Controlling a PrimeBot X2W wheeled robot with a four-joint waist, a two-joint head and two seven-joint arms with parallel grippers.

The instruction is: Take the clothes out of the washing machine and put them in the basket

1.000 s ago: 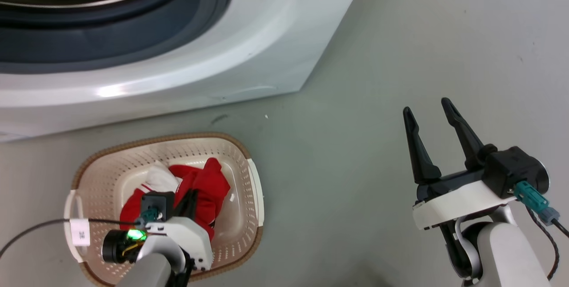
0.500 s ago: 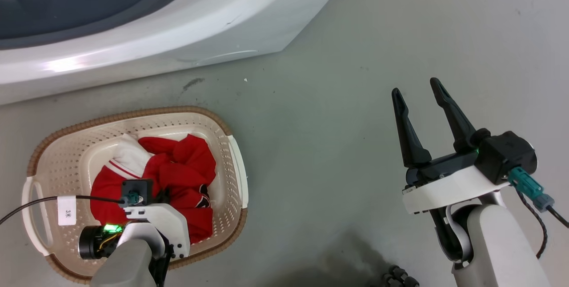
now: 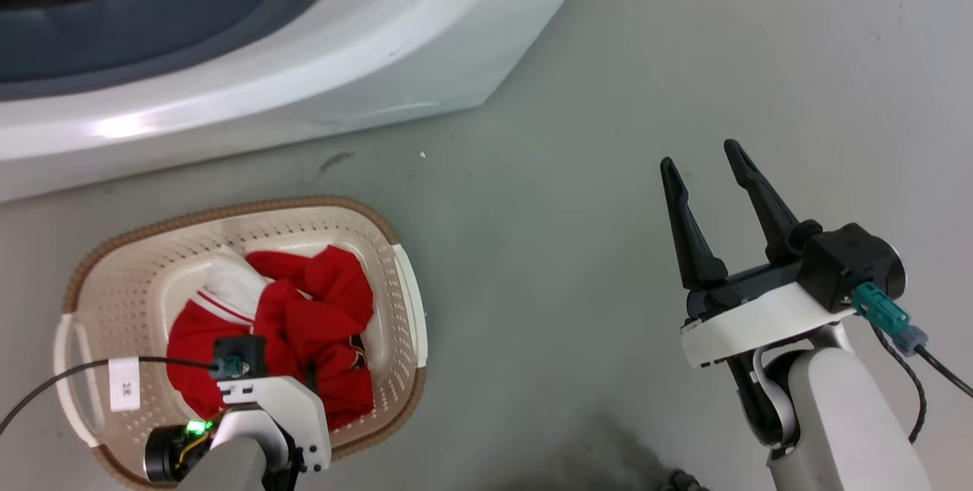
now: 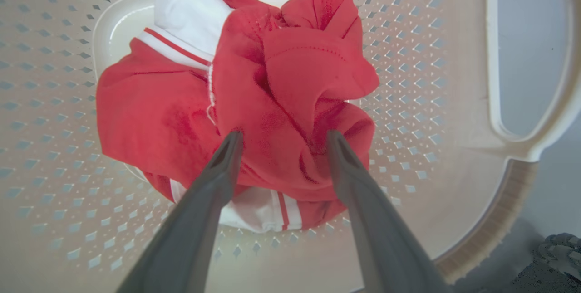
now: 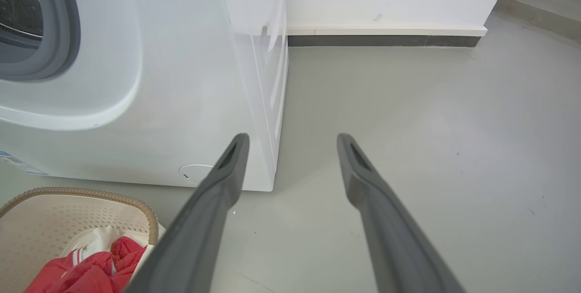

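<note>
The clothes [image 3: 319, 308] are a bright red heap with white trim lying in the cream basket [image 3: 228, 211] on the floor at lower left. My left gripper [image 4: 283, 135] hangs open right over the heap [image 4: 281, 80], its fingertips at the red folds and nothing pinched between them. The basket wall [image 4: 431, 102] surrounds the heap. My right gripper [image 3: 701, 156] is open and empty above bare floor at the right. The washing machine [image 3: 304, 73] spans the top left, its grey porthole rim [image 3: 152, 35] partly in view. The right wrist view has my right gripper [image 5: 292, 139], the washing machine [image 5: 159, 102], the basket [image 5: 81, 191] and the clothes [image 5: 91, 275].
Grey floor [image 3: 532, 286] lies between the basket and my right arm. A black cable with a white tag [image 3: 124, 384] trails left from my left wrist. A wall with a dark skirting [image 5: 386, 39] stands behind the machine. A dark knobbly part [image 4: 558, 247] lies beside the basket.
The head camera has shifted, so the whole picture moved. The red cloth has sunk lower into the basket and my left wrist has drawn back towards the near rim. The right gripper stays open.
</note>
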